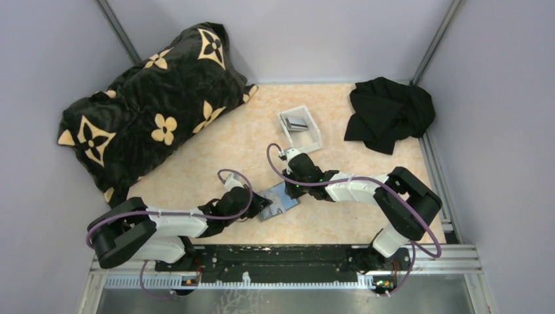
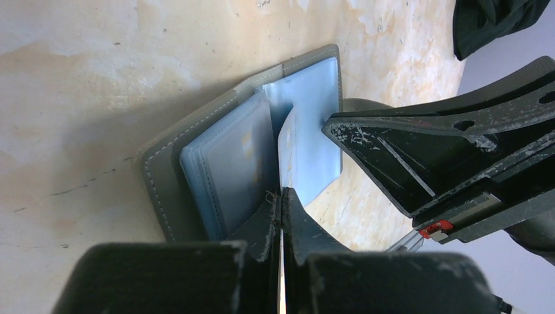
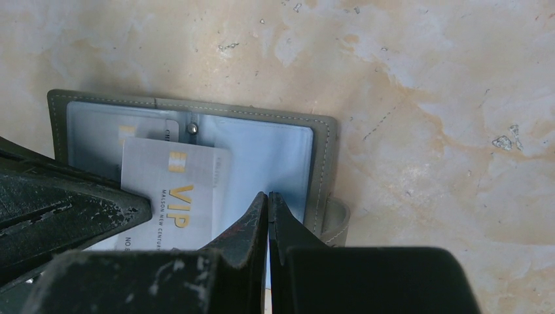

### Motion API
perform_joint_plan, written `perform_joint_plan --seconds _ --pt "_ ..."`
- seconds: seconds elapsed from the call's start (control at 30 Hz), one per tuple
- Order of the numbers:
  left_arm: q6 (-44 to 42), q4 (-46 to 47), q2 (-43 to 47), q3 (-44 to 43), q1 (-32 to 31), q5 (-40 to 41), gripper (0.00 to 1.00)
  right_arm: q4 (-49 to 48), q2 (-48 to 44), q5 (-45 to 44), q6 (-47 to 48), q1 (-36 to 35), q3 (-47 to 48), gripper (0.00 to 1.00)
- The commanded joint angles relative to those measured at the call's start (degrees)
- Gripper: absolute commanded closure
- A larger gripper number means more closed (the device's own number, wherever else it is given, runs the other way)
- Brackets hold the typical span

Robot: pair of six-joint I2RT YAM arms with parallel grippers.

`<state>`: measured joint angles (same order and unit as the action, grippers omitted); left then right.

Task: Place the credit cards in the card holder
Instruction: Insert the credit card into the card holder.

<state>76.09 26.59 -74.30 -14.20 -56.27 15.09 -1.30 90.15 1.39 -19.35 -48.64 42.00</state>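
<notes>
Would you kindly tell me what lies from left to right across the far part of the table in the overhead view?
patterned cushion → white tray → black cloth

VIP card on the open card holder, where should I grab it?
On the VIP card, probably take the edge raised off the card holder, pinching across its flat faces from that side. The other edge slants down into the holder's clear pocket.
</notes>
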Motion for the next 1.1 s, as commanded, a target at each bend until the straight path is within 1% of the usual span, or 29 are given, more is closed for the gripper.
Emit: perform_joint_plan --seconds 0.0,0.13,0.33,0.5,0.67,0.93,1.07 --pt "-0.24 -2.56 -0.79 -0.72 -0.43 3.06 1.00 0.58 1.34 -0.25 -0.07 -0.75 -0.51 1.00" --pt "0.24 -6.16 0.96 -1.23 -0.43 6.30 1.00 0.64 1.34 -0.42 0.02 -0.78 -0.60 1.00" --pt "0.88 -4.78 0.59 -0.23 -0.42 8.72 1.00 0.53 1.78 -0.25 0.04 -0.76 -0.58 1.00" --pt "0.08 -0.61 -2.63 -0.66 -0.42 7.08 1.00 0.43 1.80 -0.17 0.02 -0.80 -0.68 1.00" --pt "-1.02 0.82 -4.76 -1.92 -0.42 4.59 1.00 0.47 1.72 -0.25 -0.17 -0.77 -0.83 1.00" --pt "0.81 -0.04 -3.72 -0.92 -0.57 -0.16 1.00 0.16 1.86 -0.82 -0.33 -0.75 -0.87 1.00" --pt "2.31 -0.05 -3.18 -0.29 -1.18 -1.11 1.00 -0.01 2.01 -1.15 -0.42 -0.67 -0.91 1.00"
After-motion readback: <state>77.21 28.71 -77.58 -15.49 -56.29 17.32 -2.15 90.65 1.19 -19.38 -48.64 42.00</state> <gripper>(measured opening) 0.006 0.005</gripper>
